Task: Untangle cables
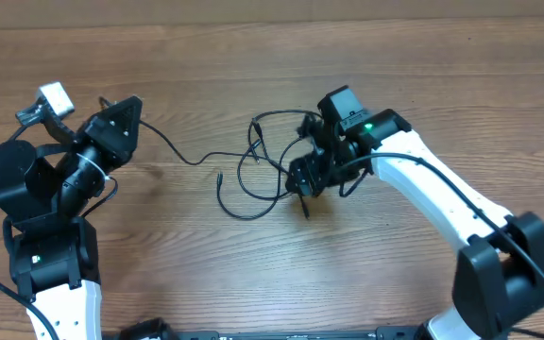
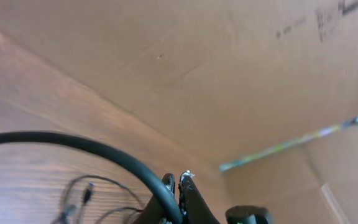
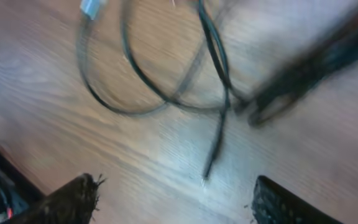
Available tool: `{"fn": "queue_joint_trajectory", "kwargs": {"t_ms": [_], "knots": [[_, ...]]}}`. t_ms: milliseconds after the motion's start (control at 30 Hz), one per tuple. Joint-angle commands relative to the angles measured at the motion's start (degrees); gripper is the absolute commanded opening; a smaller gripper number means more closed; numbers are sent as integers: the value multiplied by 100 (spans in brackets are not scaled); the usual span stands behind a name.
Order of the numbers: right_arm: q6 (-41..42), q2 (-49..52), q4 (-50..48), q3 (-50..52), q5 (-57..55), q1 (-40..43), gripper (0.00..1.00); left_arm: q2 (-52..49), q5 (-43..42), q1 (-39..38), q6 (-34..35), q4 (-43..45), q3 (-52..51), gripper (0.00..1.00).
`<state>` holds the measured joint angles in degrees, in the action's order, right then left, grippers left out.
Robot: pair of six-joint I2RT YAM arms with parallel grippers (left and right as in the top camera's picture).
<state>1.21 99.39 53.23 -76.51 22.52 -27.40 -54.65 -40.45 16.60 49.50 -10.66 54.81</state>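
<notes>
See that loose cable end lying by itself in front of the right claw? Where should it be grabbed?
Take the straight stretch just behind the tip of the loose cable end, coming straight down with the right gripper open across it. That part lies flat on the table, clear of the loops.

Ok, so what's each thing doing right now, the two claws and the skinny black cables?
left gripper: shut; whether it pinches a cable can't be seen.
right gripper: open wide, holding nothing, above the tangle.
cables: tangled, loops crossing each other, lying flat except one rising toward the left gripper.
</notes>
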Motion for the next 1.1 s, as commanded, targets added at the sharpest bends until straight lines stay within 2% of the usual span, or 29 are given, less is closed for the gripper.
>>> {"fn": "queue_joint_trajectory", "kwargs": {"t_ms": [0, 167, 333, 467, 633, 700, 767, 867, 900, 933, 1067], "knots": [[-695, -293, -472, -70, 682, -131, 84, 28, 85, 24, 1478, 68, 173, 4], [-885, -227, -1325, -70, 1665, -389, 91, 28, 9, 24, 2579, 66, 173, 4], [-1539, -221, -1770, -70, 1716, -925, 98, 28, -59, 13, 3591, 59, 173, 4], [-1818, -190, -2258, -70, 1486, -1276, 99, 28, -302, 9, 3936, 59, 173, 4], [-1753, -120, -3071, -70, 992, -1541, 98, 28, -566, 9, 3941, 55, 173, 4], [-1738, -120, -3432, -70, 778, -1585, 93, 28, -638, 9, 3943, 55, 173, 4], [-1515, -120, -3755, -70, 522, -1600, 80, 28, -728, 9, 3941, 55, 173, 4], [-990, -120, -3989, -70, 278, -1600, 25, 28, -743, 9, 3901, 37, 173, 4], [-850, -120, -3985, -70, 260, -1600, 10, 28, -737, 9, 3818, 24, 170, 4], [-730, -120, -3943, -70, 251, -1600, 4, 26, -706, 9, 3626, 11, 170, 4], [-398, -136, -3735, -76, 256, -1558, 4, 13, -579, 9, 2459, -166, 170, 4]]}}
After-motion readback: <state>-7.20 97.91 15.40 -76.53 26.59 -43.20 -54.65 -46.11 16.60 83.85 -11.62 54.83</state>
